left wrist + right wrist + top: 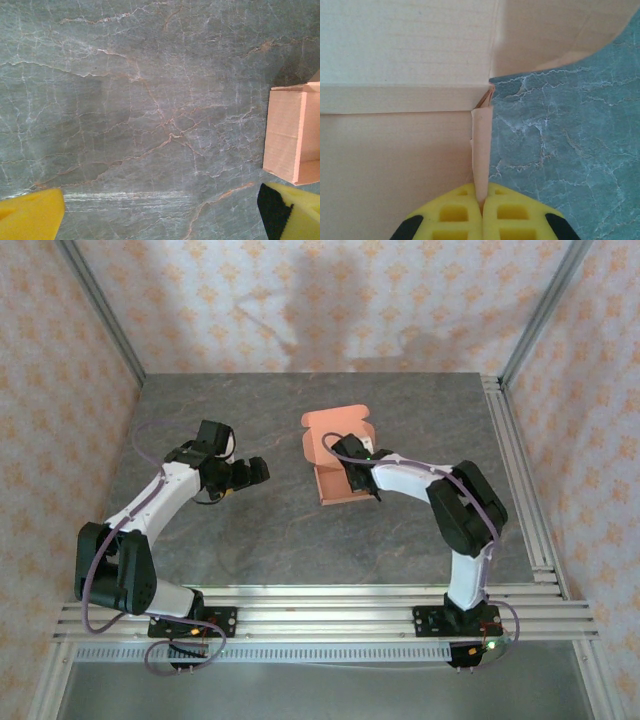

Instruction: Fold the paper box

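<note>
The paper box, salmon-orange card partly folded up, sits on the grey veined tabletop. It lies in the far half, a little right of the middle and well apart from the right edge. From above, 1 rounded flap stands at its far end and a flat panel stretches toward the near edge.

The right arm reaches in from the near right corner with its elbow bent, and the right fingers are on the box's right side. In the right wrist view the 2 yellow right fingers are clenched together on a thin upright side flap of the paper box. The card edge is pinched in the seam between them. Left of that flap lies a broad flat panel. Beyond a crease a paler panel rises, and a curved flap overhangs the tabletop at the upper right. The card looks slightly crumpled at the corner where the side flap meets the crease.

The left fingers hang over the tabletop left of the box, apart from it and pointed toward it. In the left wrist view the 2 yellow left fingers are spread wide and released, with bare tabletop between them. The paper box stands at the right side of that view, just beside the right-hand fingertip, showing 1 flat face and a narrow lit edge. Whether that fingertip touches the card I cannot tell.
</note>
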Robot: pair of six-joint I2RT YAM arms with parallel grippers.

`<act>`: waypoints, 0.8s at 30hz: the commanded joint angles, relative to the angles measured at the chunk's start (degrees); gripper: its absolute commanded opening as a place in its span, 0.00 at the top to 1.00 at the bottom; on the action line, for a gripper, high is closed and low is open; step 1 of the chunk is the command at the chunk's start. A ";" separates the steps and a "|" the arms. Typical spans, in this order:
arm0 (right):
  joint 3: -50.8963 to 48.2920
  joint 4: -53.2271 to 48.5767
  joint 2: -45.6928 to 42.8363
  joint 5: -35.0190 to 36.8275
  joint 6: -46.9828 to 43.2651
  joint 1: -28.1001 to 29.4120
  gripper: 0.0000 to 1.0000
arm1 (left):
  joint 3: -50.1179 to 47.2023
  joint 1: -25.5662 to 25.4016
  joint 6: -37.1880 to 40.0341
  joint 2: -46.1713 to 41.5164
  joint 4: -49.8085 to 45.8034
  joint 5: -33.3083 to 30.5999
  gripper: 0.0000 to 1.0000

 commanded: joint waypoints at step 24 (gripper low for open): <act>0.39 -1.14 -6.35 -8.12 -0.30 0.03 0.54 | -0.63 -2.71 0.19 0.69 1.81 -0.18 0.00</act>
